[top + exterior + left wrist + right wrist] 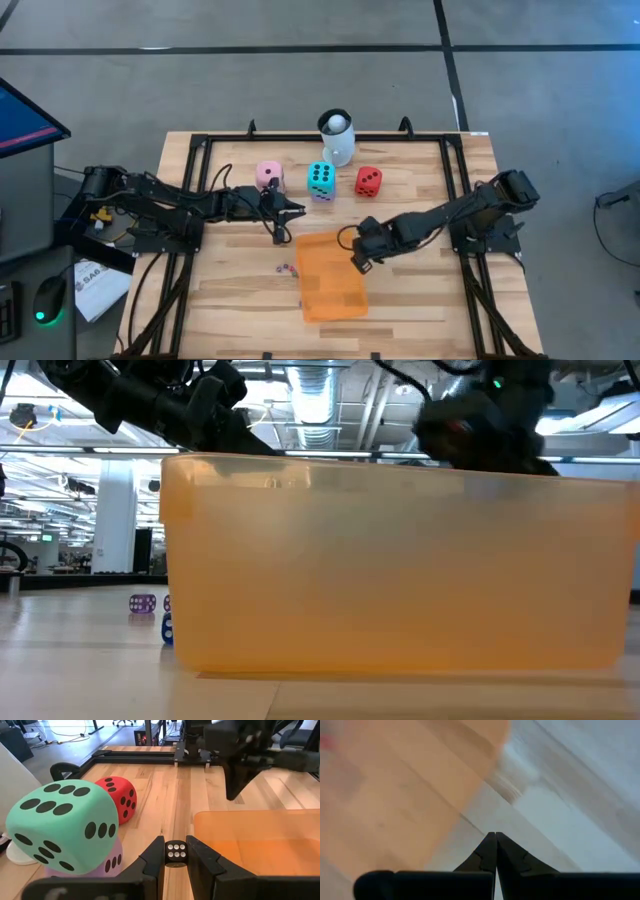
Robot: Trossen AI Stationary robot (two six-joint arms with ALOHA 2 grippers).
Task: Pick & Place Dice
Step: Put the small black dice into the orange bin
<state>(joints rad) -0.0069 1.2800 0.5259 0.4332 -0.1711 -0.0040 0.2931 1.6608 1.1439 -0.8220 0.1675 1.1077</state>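
Note:
My left gripper (pixel 175 859) is shut on a small black die (pixel 175 853) with white pips, held above the table beside the orange bin (pixel 330 278). In the high view this gripper (pixel 298 211) points toward the table's right. A teal die (pixel 321 177) sits on top of a purple die (pixel 111 862). A pink die (pixel 269 175) and a red die (pixel 368 181) rest on the table at the far side. Tiny dice (pixel 285 268) lie left of the bin. My right gripper (pixel 358 262) is shut and holds nothing, over the bin's right rim. My left gripper pinches the small black die by two opposite sides (pixel 168 855) between its two fingertips. The fingers come nearly level from the table's left, slanting slightly down. The die is lifted clear of the table, with a six-pip face toward the wrist camera.
A white mug with a ball (pixel 337 138) stands at the far edge, behind the large dice. The translucent orange bin (pixel 400 560) fills the low view. A tiny purple die (pixel 142 603) and a blue one (pixel 167 628) lie beside it. A black frame (pixel 200 145) runs along the table's edges.

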